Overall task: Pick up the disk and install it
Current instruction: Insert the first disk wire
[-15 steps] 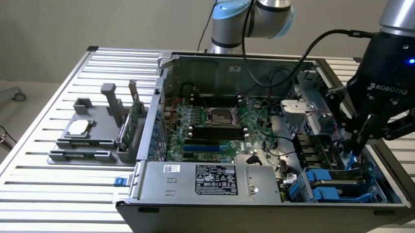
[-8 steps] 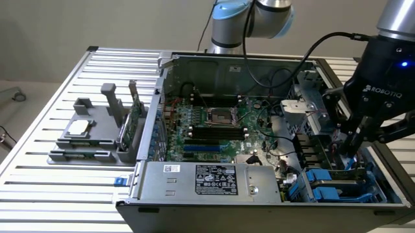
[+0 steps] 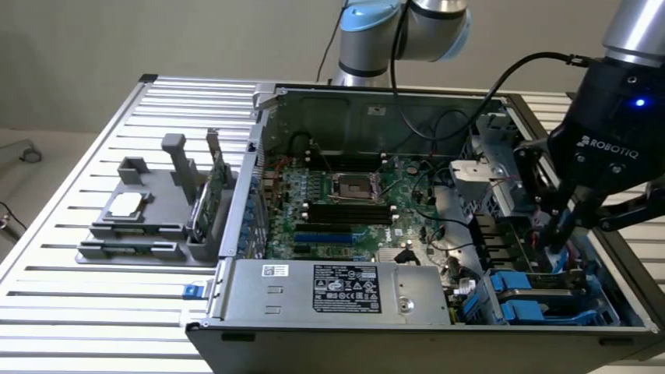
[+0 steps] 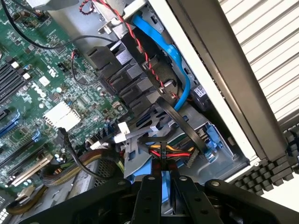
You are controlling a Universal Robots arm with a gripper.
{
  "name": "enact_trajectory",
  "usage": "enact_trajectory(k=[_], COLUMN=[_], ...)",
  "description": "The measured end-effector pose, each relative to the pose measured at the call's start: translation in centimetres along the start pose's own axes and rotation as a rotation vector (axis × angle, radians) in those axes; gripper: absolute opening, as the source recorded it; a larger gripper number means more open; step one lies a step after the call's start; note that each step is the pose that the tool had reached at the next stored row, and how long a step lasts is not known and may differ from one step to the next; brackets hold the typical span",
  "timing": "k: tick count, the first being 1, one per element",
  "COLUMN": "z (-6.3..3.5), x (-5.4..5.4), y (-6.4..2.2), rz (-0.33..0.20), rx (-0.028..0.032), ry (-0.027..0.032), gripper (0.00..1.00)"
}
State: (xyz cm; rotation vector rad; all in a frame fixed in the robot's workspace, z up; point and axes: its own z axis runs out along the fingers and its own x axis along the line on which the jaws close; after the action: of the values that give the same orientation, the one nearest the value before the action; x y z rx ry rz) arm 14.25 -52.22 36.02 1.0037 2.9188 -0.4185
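Reaching down from the exterior view's upper right, my wrist stands nearly upright over the open computer case (image 3: 311, 331). My hand (image 3: 556, 236) points downward and leans a little toward the exterior view's left. Its tips are sunk inside the case at the drive bay (image 3: 540, 300), close to the case wall on the exterior view's right. Another joint of my arm (image 3: 406, 27) shows behind the case's far wall.

My hand (image 4: 166, 181) is pinched narrow, and a thin blue strip shows through the gap between the two fingers (image 4: 148, 196). It is part of the drive bay below, not a disk in my hand. Just beyond my fingertips a tied bundle of red, yellow and black wires (image 4: 170, 150) crosses the bay, and a blue cable (image 4: 174, 60) curves along the case wall.

The motherboard (image 3: 343, 195) lies well to the side of my hand. Outside the case, on the bench (image 3: 114, 312), a grey fixture (image 3: 135, 238) carries a small silver chip (image 3: 127, 205) and an upright green card (image 3: 218, 187).
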Motion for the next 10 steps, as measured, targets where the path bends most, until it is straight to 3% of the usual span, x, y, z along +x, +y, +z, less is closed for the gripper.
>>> enact_trajectory(k=[10], z=[-0.23], x=[0.14], y=[0.79], rz=[0.018], rx=[0.0022], ry=[0.0043], gripper=[0.17])
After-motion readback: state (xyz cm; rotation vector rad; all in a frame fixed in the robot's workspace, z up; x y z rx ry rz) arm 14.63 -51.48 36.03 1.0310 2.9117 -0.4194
